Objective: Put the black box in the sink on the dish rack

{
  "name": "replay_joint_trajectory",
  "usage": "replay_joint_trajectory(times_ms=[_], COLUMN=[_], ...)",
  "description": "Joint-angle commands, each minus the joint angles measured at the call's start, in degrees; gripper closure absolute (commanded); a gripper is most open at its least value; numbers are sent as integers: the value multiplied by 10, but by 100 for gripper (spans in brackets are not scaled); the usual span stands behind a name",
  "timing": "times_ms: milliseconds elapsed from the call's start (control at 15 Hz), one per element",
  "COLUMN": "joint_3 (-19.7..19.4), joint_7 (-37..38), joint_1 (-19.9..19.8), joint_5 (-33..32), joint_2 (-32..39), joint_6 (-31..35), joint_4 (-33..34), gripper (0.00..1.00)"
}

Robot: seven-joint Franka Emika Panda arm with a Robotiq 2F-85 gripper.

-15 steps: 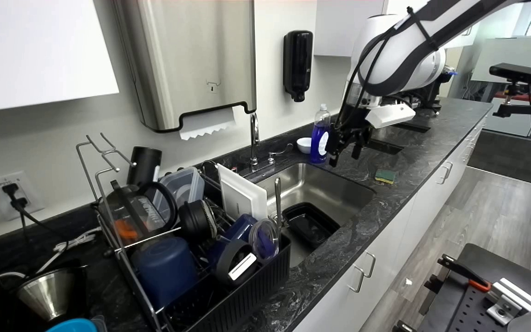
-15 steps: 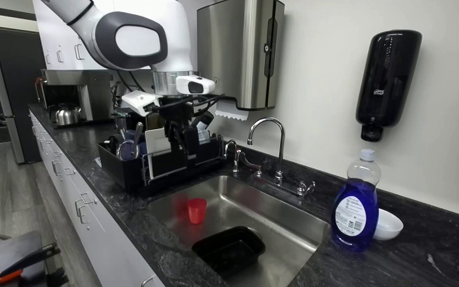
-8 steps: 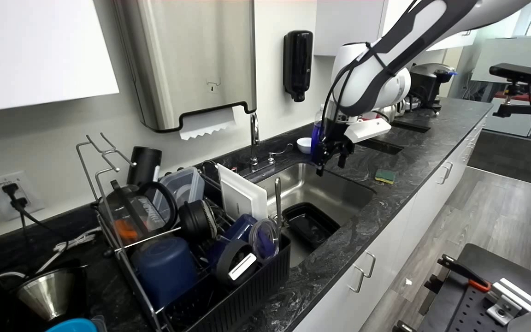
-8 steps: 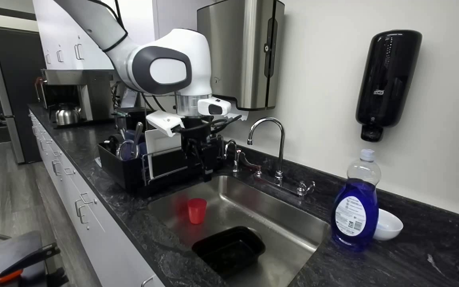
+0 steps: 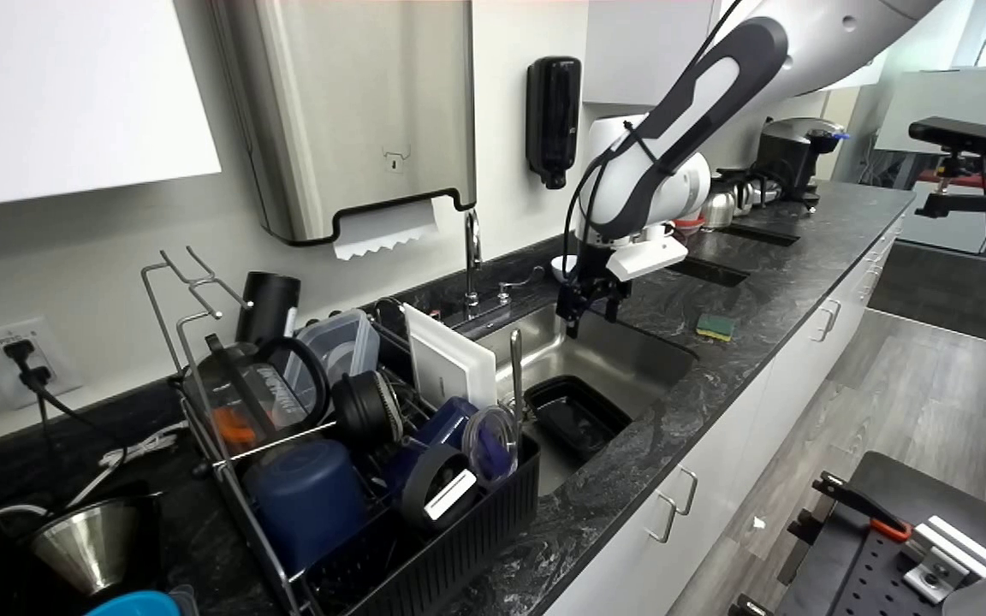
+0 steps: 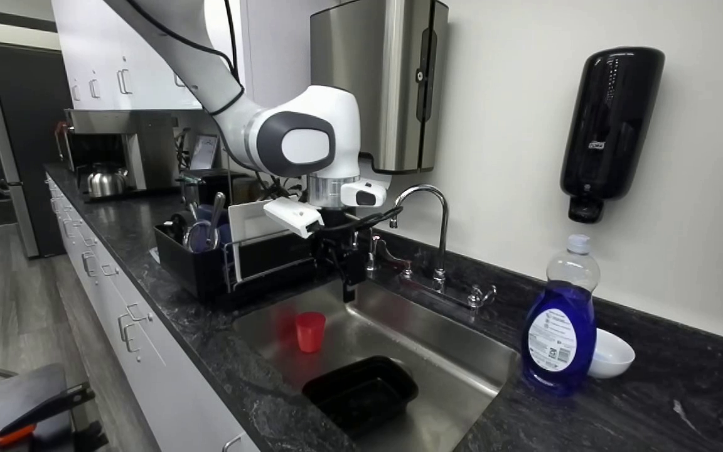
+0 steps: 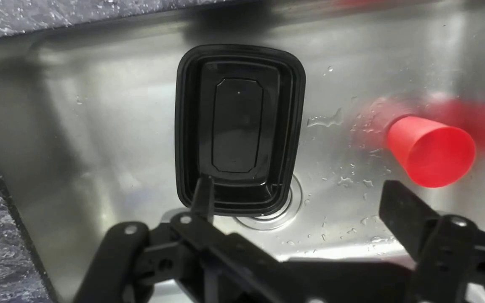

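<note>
The black box [image 7: 238, 126] is an open, rectangular tray lying on the bottom of the steel sink [image 7: 120, 126]. It also shows in both exterior views [image 5: 579, 415] [image 6: 361, 392]. My gripper [image 7: 299, 185] is open and empty, with its fingers wide apart. In the wrist view its left finger overlaps the box's near left corner. In both exterior views the gripper [image 5: 592, 323] [image 6: 344, 276] hangs above the sink's back part, higher than the box and apart from it. The black dish rack [image 5: 450, 556] stands beside the sink, full of dishes; it also shows in an exterior view [image 6: 192, 270].
A red cup [image 7: 440, 155] stands in the sink beside the box. The faucet [image 6: 443, 232] rises behind the sink. A blue soap bottle [image 6: 559, 333] and white bowl [image 6: 612, 355] stand on the counter. A white board [image 5: 450, 359] stands upright in the rack. A sponge [image 5: 715, 327] lies on the counter.
The arm has moved down and over the sink, across in front of the soap bottle in one picture and toward the faucet in another. The gripper stays open. The box and cup have not moved.
</note>
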Motion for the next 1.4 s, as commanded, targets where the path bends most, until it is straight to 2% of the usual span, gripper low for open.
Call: replay_joint_trajectory(times_ms=[0,333,1333], joint_3=[5,9,13], joint_7=[-4,5,2], joint_1=[-3,1,-2], joint_5=[-9,-10,-2], joint_2=[32,64,58], joint_6=[-10,-12,-5], joint_4=[25,35,29], gripper=[0,0,0])
